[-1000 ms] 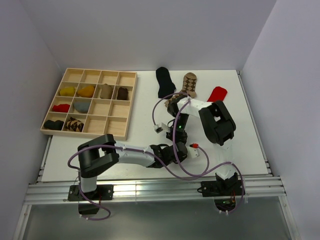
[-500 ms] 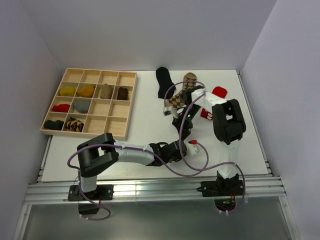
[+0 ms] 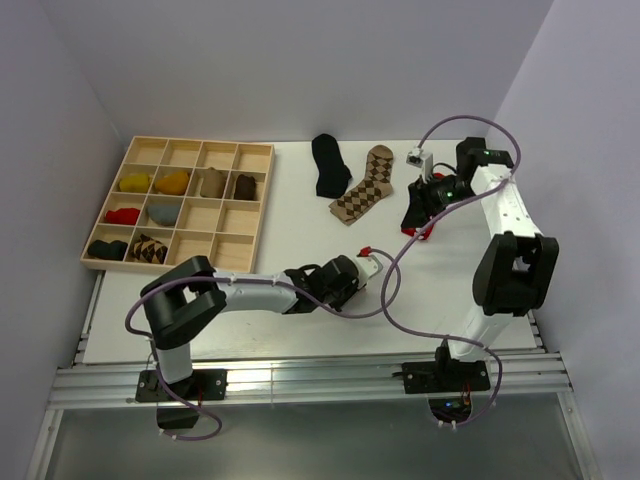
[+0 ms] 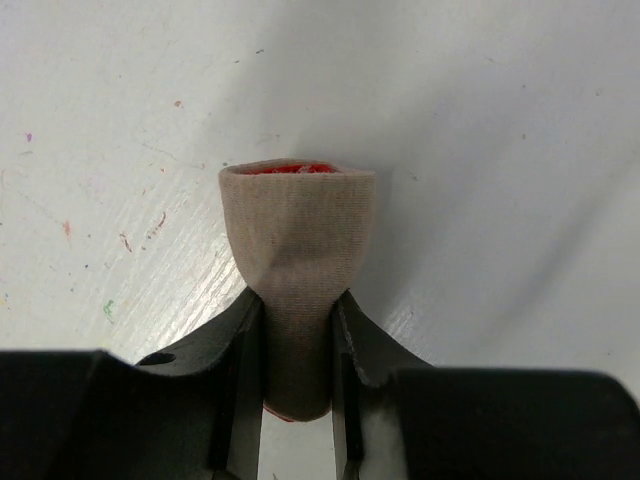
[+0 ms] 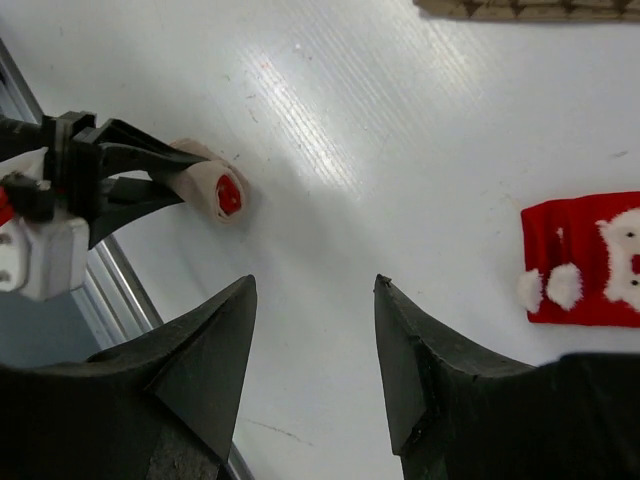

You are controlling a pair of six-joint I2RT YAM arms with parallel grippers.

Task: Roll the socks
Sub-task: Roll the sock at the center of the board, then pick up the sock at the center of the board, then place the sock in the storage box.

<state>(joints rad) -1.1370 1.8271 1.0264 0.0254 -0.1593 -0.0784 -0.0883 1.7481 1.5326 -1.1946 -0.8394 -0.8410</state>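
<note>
My left gripper is shut on a small rolled sock, pale beige outside with red showing at its core, held low over the table near the middle front. The roll also shows in the right wrist view. My right gripper is open and empty, raised at the back right, its tips apart over bare table. A flat red sock with a white figure lies just beside it, mostly hidden in the top view. A black sock and a brown argyle sock lie flat at the back middle.
A pale wooden grid tray sits at the back left, with several rolled socks in its left compartments. Purple cables loop over the table's middle and right. The metal rail of the table's near edge shows by the left gripper.
My right arm has swung from the table's middle up to the back right, over the red sock. My left gripper has stayed almost in place with the roll. The argyle sock now lies uncovered.
</note>
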